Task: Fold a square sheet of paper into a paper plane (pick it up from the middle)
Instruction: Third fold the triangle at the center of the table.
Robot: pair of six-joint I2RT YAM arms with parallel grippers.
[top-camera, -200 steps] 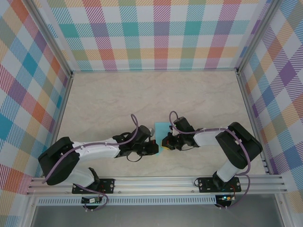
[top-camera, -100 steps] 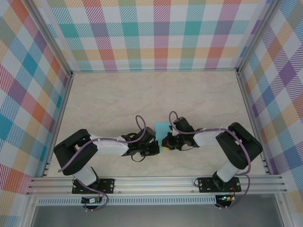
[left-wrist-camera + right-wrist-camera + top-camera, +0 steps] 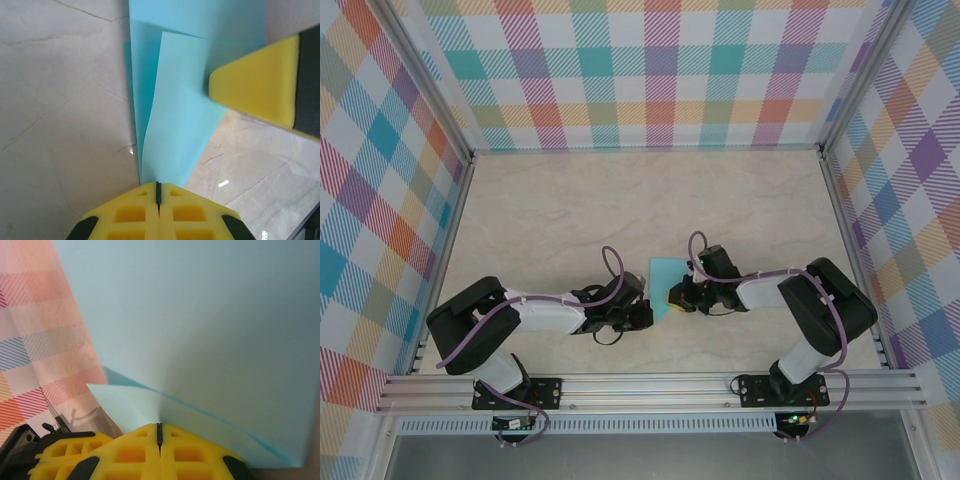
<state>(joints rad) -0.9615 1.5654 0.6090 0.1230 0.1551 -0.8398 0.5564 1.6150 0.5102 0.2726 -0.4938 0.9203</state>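
Two pairs of jaws are shut, but only the left pair pinches the paper (image 3: 664, 270), which sits between the arms, near the middle of the table's (image 3: 560, 210) front half. The left gripper (image 3: 158, 187) has its yellow fingers pressed together on the narrow end of a folded flap. The right gripper (image 3: 159, 429) is closed just as tightly but is only on top of the paper, and the teal sheet fans out from its tips. The two grippers are close together, almost facing each other.
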